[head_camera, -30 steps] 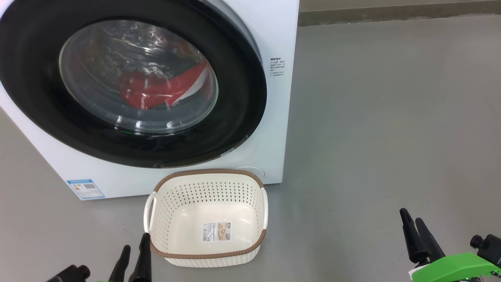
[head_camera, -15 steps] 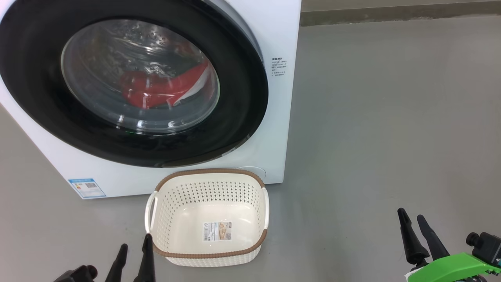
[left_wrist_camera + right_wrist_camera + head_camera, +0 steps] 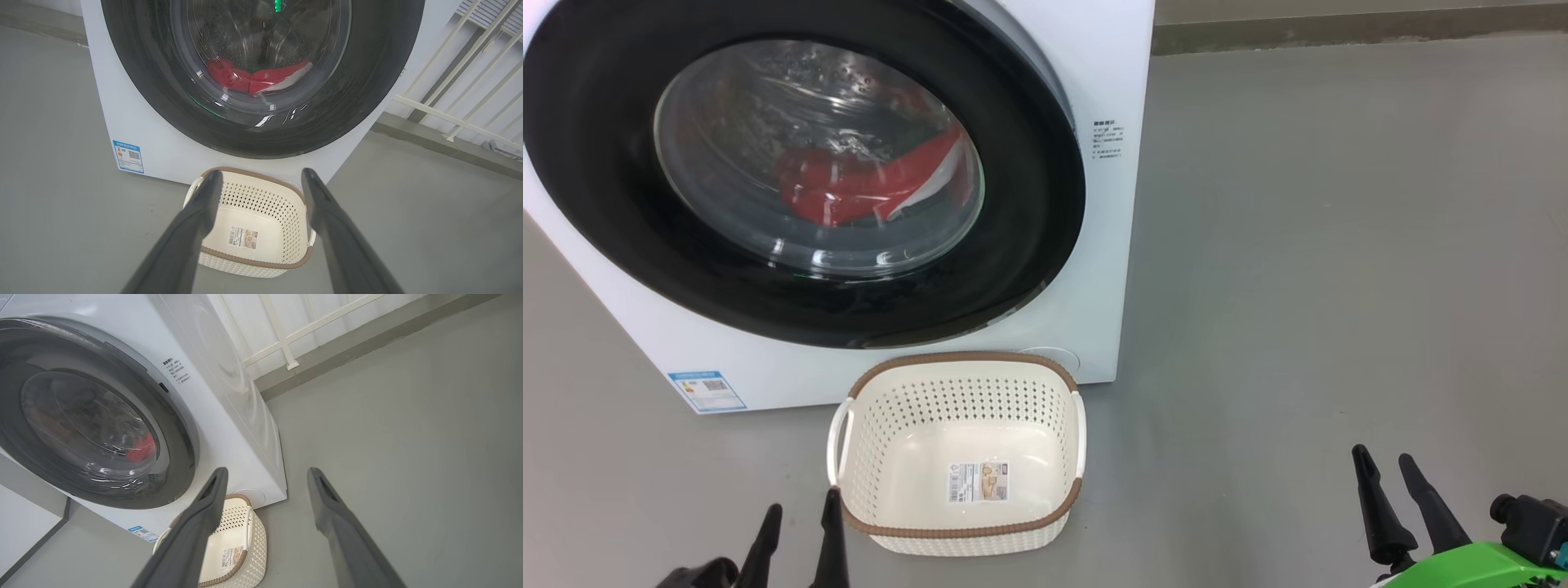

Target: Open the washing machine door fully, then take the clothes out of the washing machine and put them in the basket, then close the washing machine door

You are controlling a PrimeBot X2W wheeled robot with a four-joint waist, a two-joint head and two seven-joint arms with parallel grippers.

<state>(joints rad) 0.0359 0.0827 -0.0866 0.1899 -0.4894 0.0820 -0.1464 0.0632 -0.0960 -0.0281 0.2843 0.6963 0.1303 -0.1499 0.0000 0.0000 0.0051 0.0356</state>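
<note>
My left gripper [image 3: 800, 500] and right gripper [image 3: 1381, 454] stand wide, empty; the basket [image 3: 964, 357] is just beside the left, the washing machine door [image 3: 1029, 204] ahead.

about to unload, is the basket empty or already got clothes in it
Empty. The basket holds just a paper label; the red clothes lie behind the washing machine door.

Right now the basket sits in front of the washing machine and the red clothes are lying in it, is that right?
Not quite: the red clothes lie inside the washing machine, behind the glass of its door; the basket holds only a paper label, as the head view shows.
</note>
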